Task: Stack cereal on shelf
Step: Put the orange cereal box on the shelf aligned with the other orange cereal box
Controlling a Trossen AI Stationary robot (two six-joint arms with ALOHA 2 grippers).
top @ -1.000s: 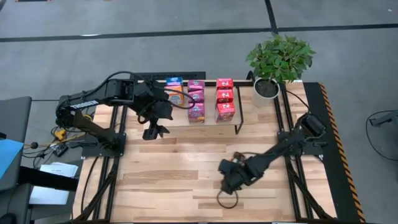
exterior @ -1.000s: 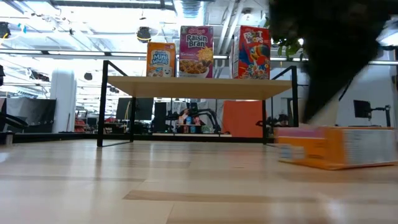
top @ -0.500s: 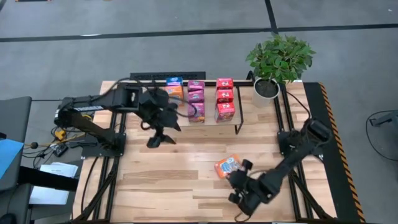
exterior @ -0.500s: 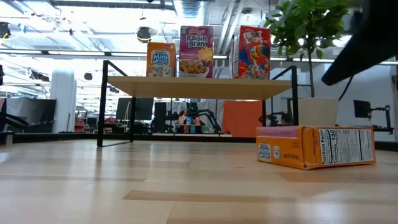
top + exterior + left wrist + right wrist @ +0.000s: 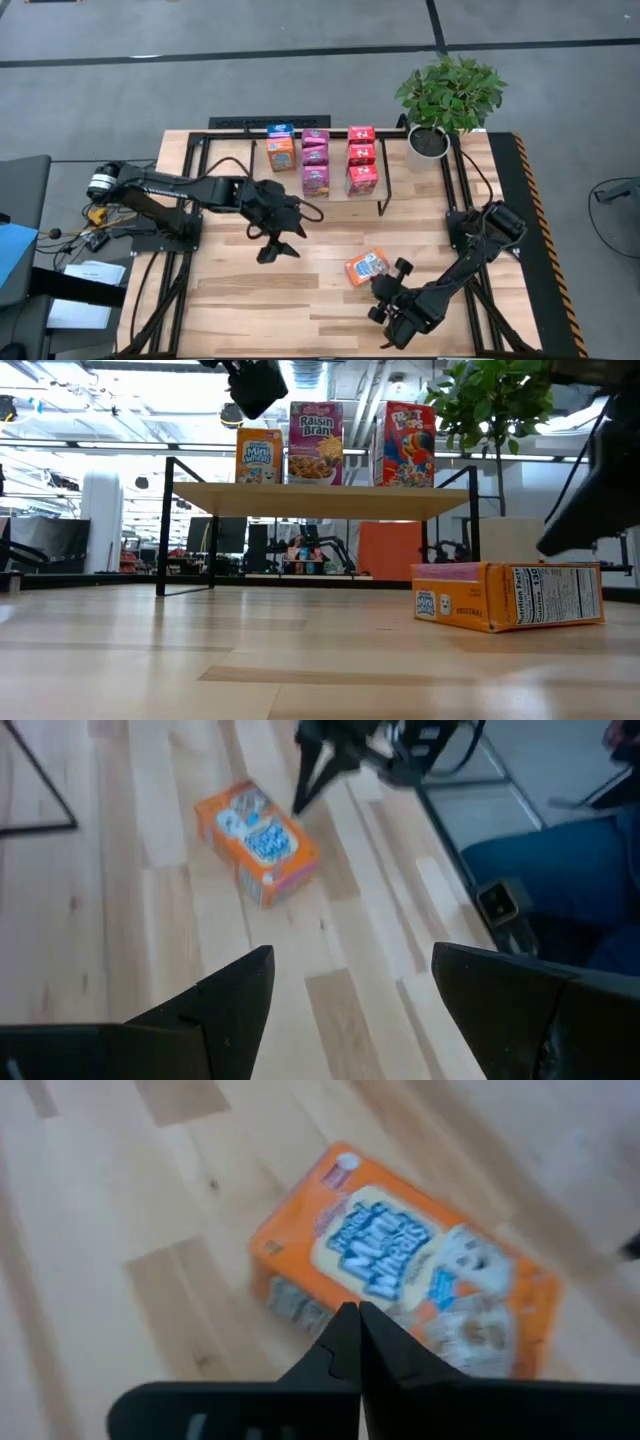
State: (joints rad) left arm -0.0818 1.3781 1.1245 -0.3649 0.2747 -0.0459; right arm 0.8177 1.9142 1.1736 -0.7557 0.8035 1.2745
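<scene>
An orange-and-blue cereal box (image 5: pixel 367 267) lies flat on its back on the tabletop, right of centre; it also shows in the low view (image 5: pixel 510 595) and in both wrist views (image 5: pixel 258 840) (image 5: pixel 400 1270). My right gripper (image 5: pixel 386 287) is shut and hangs just beside the box's near right corner, apart from it. My left gripper (image 5: pixel 277 248) is open and empty, above the table left of the box. The shelf (image 5: pixel 310 502) stands at the far edge. Orange-and-blue (image 5: pixel 281 150), magenta (image 5: pixel 316 160) and red (image 5: pixel 361 160) boxes stand upright on its board.
A potted plant (image 5: pixel 440 100) stands at the far right beside the shelf. The shelf's black legs (image 5: pixel 163 525) rest on the table. Bare wood lies between the shelf and the lying box, and along the near left.
My left gripper has left the shelf and gone toward the table's near edge and right, toward the lying orange box. My right gripper, which covered that box a second ago, has drawn back toward the near right corner. The box now lies uncovered on the table.
</scene>
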